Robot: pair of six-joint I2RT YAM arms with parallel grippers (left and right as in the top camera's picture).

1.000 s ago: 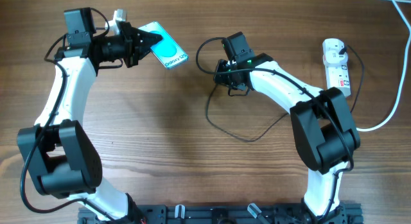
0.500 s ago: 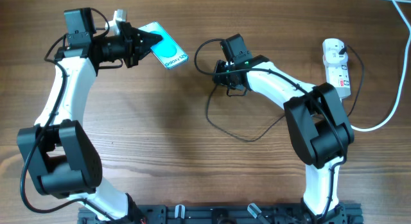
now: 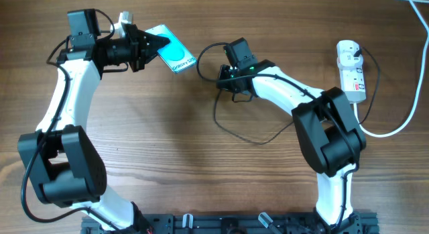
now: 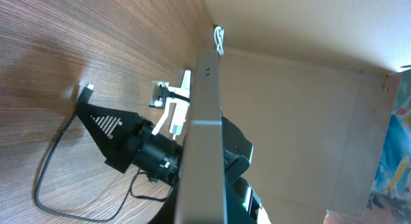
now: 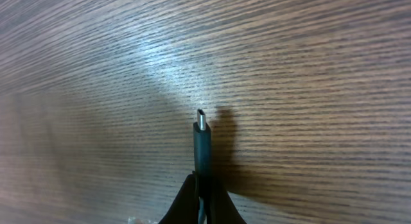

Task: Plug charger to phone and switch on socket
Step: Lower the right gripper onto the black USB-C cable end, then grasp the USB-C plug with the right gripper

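Note:
My left gripper [image 3: 154, 42] is shut on the phone [image 3: 175, 53], holding it tilted above the table at the back left, with its teal screen and "Galaxy" text facing up. In the left wrist view the phone [image 4: 203, 140] shows edge-on. My right gripper [image 3: 225, 78] is shut on the charger [image 5: 202, 144], and its metal tip sticks out past the fingers [image 5: 187, 199] above the wood. It is right of the phone and apart from it. The black cable [image 3: 241, 137] loops across the table to the white socket [image 3: 352, 70] at the far right.
A thick white cable [image 3: 409, 120] curves along the right edge beside the socket. The right arm's gripper [image 4: 109, 131] and the charger tip [image 4: 85, 90] show in the left wrist view. A beige wall stands behind the table.
My right gripper has moved a little to the left with the charger, closer to the phone. The left arm and the phone have not moved.

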